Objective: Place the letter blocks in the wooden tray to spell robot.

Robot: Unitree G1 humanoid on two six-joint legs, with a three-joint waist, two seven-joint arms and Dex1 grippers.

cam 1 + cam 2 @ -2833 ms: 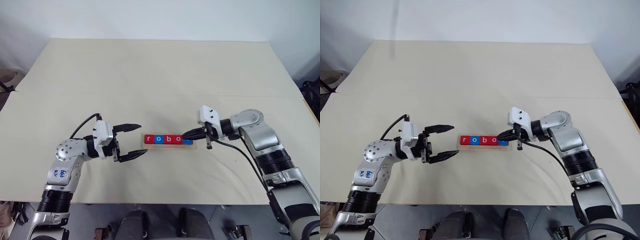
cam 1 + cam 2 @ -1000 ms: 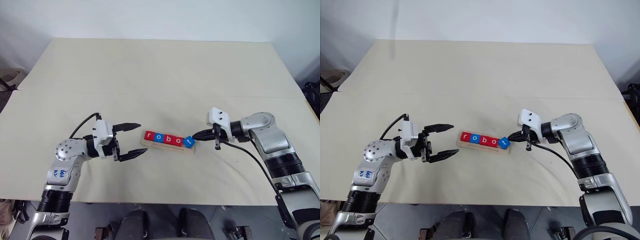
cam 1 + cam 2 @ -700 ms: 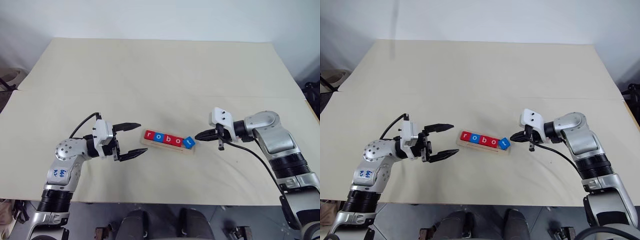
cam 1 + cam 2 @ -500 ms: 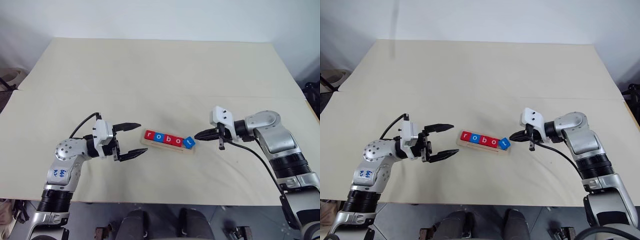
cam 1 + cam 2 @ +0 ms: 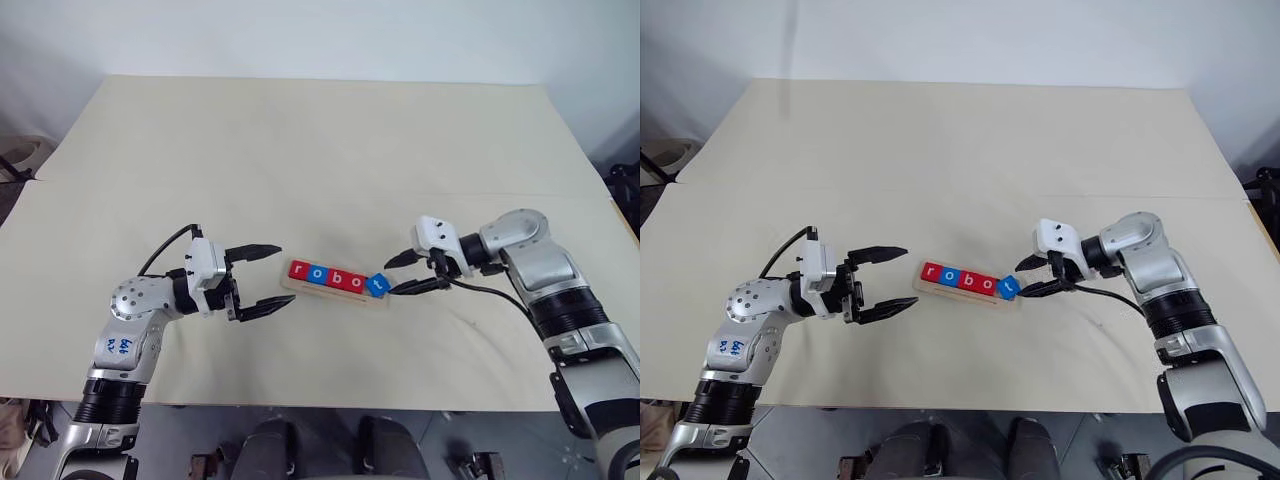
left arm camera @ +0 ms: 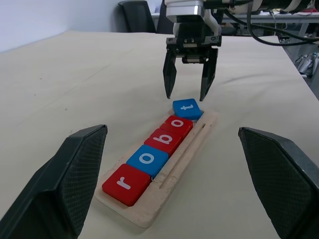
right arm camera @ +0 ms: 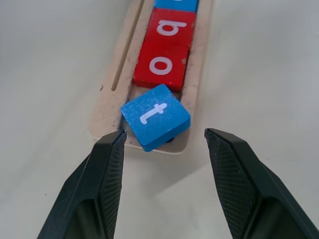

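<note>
Four small flat square letter blocks, red r [image 5: 298,271], blue o [image 5: 317,274], red b [image 5: 337,278] and red o [image 5: 355,281], lie flat in a row in the long narrow pale wooden tray [image 6: 175,172] mid-desk, reading "robo". They touch edge to edge, so the last slot has only just enough room for one more.

The blue t block [image 7: 155,116] is the problem: it sits at the tray's right end, rotated roughly diamond-wise and tilted, one part up on the rim instead of down in the channel. It touches or nearly touches the red o; I can't tell which. Probably the corners catch the rim because it's turned off-square.

Right gripper [image 7: 164,142] is just past that end of the tray, pointing down at the t, fingers [image 7: 233,169] part open just short of it and holding nothing. That stance suits squaring the block up by closing on it.

Left gripper [image 5: 268,278] hovers near the tray's left end, level, fingers wide apart and empty; likely parked there to brace the tray if it slides.

Beige desk [image 5: 320,150].

Judgement: word spelled, last block not seated. Risk: a nudge pushes the whole row leftwards.
</note>
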